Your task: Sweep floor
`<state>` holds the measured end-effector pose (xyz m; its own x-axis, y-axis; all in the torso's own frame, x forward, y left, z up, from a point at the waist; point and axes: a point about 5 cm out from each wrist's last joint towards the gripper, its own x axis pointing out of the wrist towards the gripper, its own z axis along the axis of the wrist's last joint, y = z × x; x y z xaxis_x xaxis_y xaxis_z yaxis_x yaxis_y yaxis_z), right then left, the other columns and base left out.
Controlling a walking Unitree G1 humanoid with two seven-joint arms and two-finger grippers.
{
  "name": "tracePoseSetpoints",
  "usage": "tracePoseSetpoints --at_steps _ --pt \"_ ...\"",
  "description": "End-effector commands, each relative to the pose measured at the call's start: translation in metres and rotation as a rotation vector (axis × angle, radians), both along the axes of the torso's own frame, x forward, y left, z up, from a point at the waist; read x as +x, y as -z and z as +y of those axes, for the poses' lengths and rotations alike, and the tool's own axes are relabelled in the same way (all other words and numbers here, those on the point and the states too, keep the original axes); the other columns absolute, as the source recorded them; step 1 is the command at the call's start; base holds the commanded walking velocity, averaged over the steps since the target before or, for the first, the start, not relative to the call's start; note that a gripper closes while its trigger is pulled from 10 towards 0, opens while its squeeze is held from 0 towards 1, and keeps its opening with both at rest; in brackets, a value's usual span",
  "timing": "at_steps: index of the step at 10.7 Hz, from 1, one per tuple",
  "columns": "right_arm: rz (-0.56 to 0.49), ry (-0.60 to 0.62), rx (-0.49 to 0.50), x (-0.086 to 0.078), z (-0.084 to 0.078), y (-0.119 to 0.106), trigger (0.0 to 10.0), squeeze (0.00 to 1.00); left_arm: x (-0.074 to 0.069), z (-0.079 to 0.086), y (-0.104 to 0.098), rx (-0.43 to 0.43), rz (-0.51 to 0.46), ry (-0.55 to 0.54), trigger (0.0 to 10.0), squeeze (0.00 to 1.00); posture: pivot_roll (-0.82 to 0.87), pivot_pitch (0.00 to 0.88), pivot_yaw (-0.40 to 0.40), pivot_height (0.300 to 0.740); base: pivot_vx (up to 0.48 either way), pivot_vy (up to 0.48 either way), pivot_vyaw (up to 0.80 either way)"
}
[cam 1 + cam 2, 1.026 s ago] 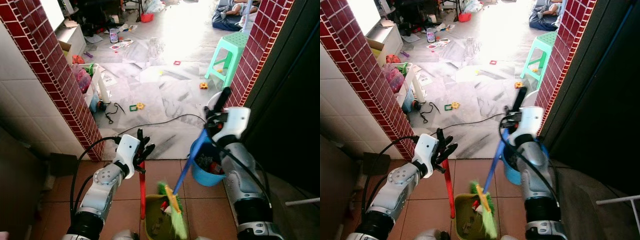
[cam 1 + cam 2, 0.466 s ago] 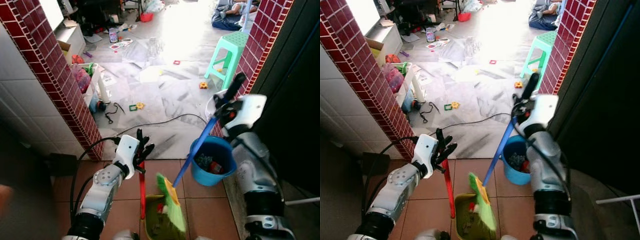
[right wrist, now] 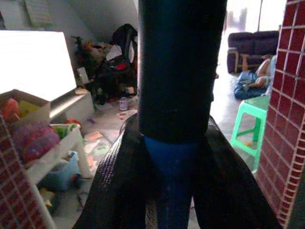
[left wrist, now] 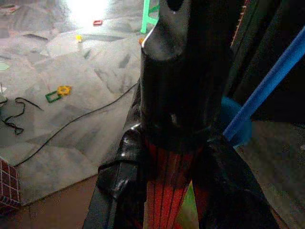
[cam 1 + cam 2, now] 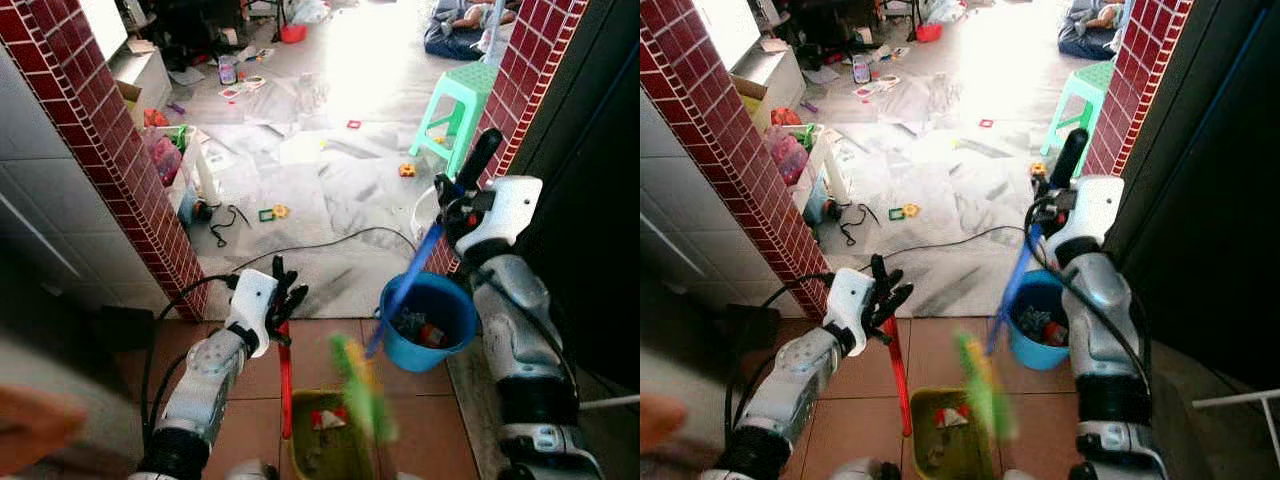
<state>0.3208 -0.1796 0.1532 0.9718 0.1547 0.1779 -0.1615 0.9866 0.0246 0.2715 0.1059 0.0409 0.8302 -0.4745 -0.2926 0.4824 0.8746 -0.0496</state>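
Broom (image 5: 400,292): blue shaft slanting over the blue bucket (image 5: 430,325), green bristle head blurred above the dustpan (image 5: 318,445); light, rigid, smooth plastic.
Right gripper (image 5: 458,205): jaws clamped high on the shaft; likely swings easily.
Left gripper (image 5: 283,305): jaws closed on the dustpan's ribbed red handle (image 5: 285,385).
Floor (image 5: 320,355): terracotta tiles.

A lived-in family home: small toys (image 5: 272,213) lie scattered over the grey marble floor (image 5: 330,180), a green plastic stool (image 5: 461,100) stands near red-tiled pillars (image 5: 120,150), and a dark sofa (image 3: 248,44) sits in the bright room beyond.
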Motion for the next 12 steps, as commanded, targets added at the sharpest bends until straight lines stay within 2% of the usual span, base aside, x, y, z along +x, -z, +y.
tracePoseSetpoints --at_steps 1,3,4,5,6,8,10,11,12 --pt "-0.063 -0.007 -0.062 -0.003 0.004 -0.007 10.0 0.0 -0.008 0.0 0.012 0.007 0.058 -0.004 10.0 0.0 -0.06 0.0 0.034 0.74 0.0 0.0 0.0" --pt "-0.053 0.023 -0.126 -0.011 0.003 0.006 10.0 0.0 -0.009 0.001 0.008 -0.015 0.035 -0.013 10.0 0.0 -0.06 0.0 0.023 0.74 0.0 0.0 0.0" --pt "-0.008 0.06 -0.147 -0.015 -0.002 0.021 10.0 0.0 -0.008 0.002 0.004 -0.028 0.01 -0.012 10.0 0.0 -0.06 0.0 0.011 0.74 0.0 0.0 0.0" --pt "0.047 0.103 -0.155 -0.018 -0.007 0.036 10.0 0.0 -0.007 0.001 -0.003 -0.043 -0.026 -0.004 10.0 0.0 -0.06 0.0 -0.005 0.74 0.0 0.0 0.0" --pt "0.1 0.133 -0.113 -0.026 -0.008 0.048 10.0 0.0 -0.01 0.005 -0.011 -0.079 -0.058 -0.004 10.0 0.0 -0.05 0.0 0.006 0.74 0.0 0.0 0.0" --pt "0.113 0.145 -0.101 -0.032 -0.001 0.059 10.0 0.0 -0.019 0.016 -0.005 -0.111 -0.025 -0.062 10.0 0.0 -0.06 0.0 0.039 0.74 0.0 0.0 0.0" --pt "0.141 0.175 -0.074 -0.034 -0.002 0.067 10.0 0.0 -0.026 0.014 -0.004 -0.122 -0.017 -0.056 10.0 0.0 -0.06 0.0 0.051 0.74 0.0 0.0 -0.34" --pt "0.144 0.174 -0.077 -0.035 -0.003 0.069 10.0 0.0 -0.024 0.011 -0.003 -0.13 -0.014 -0.039 10.0 0.0 -0.06 0.0 0.05 0.74 0.0 0.0 -0.8" --pt "0.144 0.172 -0.081 -0.032 -0.003 0.069 10.0 0.0 -0.021 0.008 -0.006 -0.139 -0.022 -0.034 10.0 0.0 -0.06 0.0 0.045 0.74 0.0 0.0 0.0"
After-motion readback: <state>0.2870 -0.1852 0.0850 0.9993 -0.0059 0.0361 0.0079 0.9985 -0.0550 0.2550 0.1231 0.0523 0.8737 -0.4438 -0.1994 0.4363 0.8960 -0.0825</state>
